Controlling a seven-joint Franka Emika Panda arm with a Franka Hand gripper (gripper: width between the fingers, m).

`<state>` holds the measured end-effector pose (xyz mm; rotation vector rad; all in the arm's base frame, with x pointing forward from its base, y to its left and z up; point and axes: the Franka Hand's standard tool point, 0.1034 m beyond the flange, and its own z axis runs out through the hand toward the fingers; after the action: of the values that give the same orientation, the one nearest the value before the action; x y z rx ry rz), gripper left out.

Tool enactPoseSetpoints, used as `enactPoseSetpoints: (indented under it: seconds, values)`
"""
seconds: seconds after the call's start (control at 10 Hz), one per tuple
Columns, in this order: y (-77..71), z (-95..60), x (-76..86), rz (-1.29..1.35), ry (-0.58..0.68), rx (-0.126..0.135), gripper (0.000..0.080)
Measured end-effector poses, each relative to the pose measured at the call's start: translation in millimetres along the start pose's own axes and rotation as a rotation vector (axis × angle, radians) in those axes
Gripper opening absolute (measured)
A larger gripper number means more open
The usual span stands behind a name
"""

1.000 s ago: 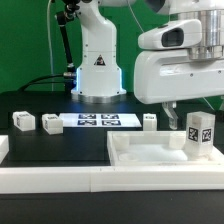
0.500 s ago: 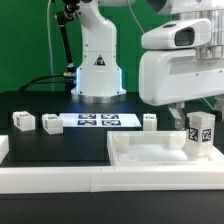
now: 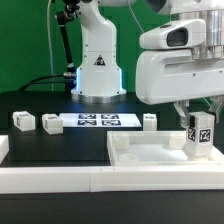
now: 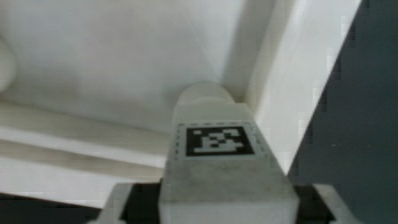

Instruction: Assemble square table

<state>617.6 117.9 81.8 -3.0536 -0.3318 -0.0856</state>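
Jaws clamp the sides of one upright leg block (image 3: 201, 133), which is poised over the square tabletop slab (image 3: 140, 158) near its corner at the exterior view's right. Whether its lower end touches the slab is hard to make out. The wrist view cuts off the gripped end. Three more lie on the black desk (image 3: 60, 145): a far-left leg block (image 3: 22, 121), a second leg block (image 3: 50, 123) beside it, and a third leg block (image 3: 149, 122) just behind the slab. One marker board (image 3: 98, 121) lies between them.

White leg block (image 4: 210, 108), black-and-white tag (image 4: 215, 141)
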Motion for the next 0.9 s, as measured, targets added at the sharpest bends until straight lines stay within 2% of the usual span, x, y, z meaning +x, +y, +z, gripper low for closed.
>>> enactPoseSetpoints:
  seconds: [0.3,0.6,0.9]
  values:
    - [0.4,0.8,-0.9,0.361,-0.003,0.010,0.0289]
    - [-0.1,1.6,-1.4,0.665,-0.001,0.004,0.0290]
    - [1.2,1.4,-1.4,0.967,-0.007,0.021,0.0290]
